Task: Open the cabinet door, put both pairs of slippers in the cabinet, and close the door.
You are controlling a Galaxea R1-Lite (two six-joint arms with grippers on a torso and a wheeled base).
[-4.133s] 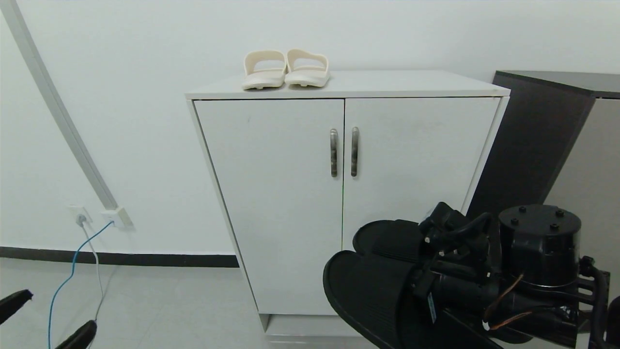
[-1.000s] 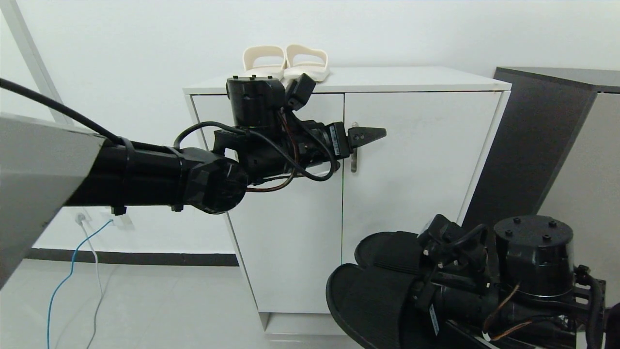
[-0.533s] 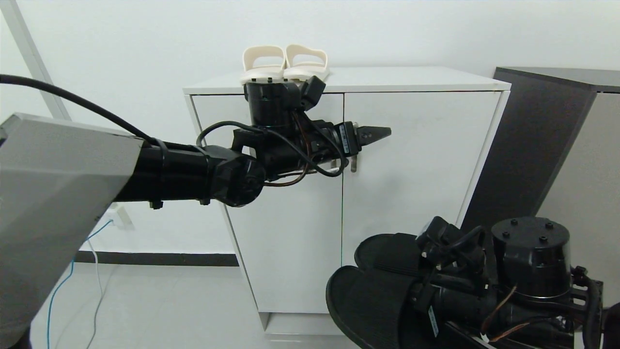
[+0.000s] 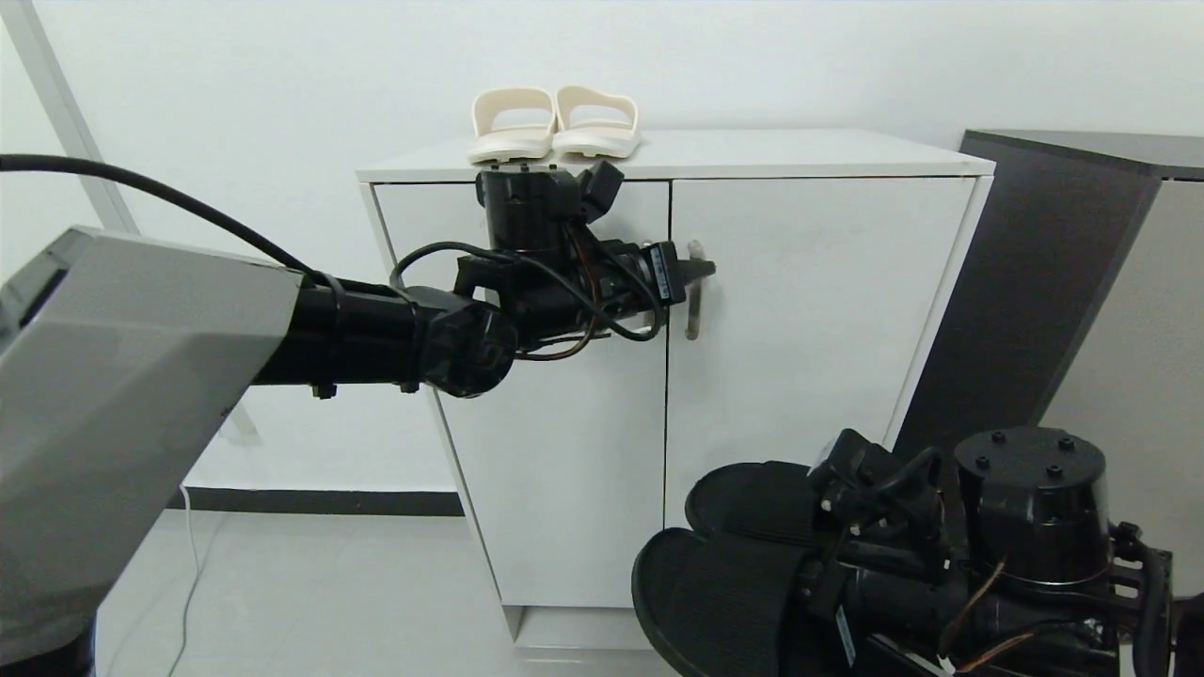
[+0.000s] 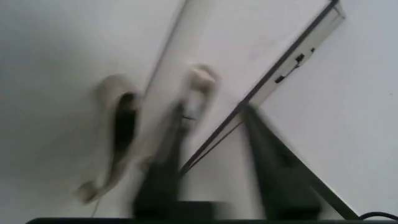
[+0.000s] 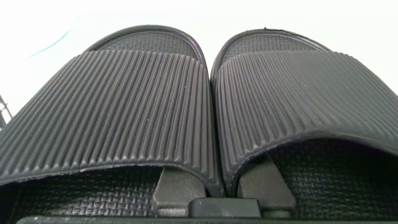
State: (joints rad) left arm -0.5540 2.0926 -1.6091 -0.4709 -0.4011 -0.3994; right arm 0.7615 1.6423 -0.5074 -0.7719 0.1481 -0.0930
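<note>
Left gripper point(image 4: 702, 270): closing, empty, at handle point(image 4: 694, 291)
Right gripper point(image 6: 221, 190): clamped on black slippers point(image 6: 143, 106)
Tip: straddle handle squarely, then pull outward

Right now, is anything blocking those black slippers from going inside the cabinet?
Yes: the cabinet door looks shut. It stands between the black slippers, held low in the right gripper, and the inside. The left gripper is at the door handle.
</note>
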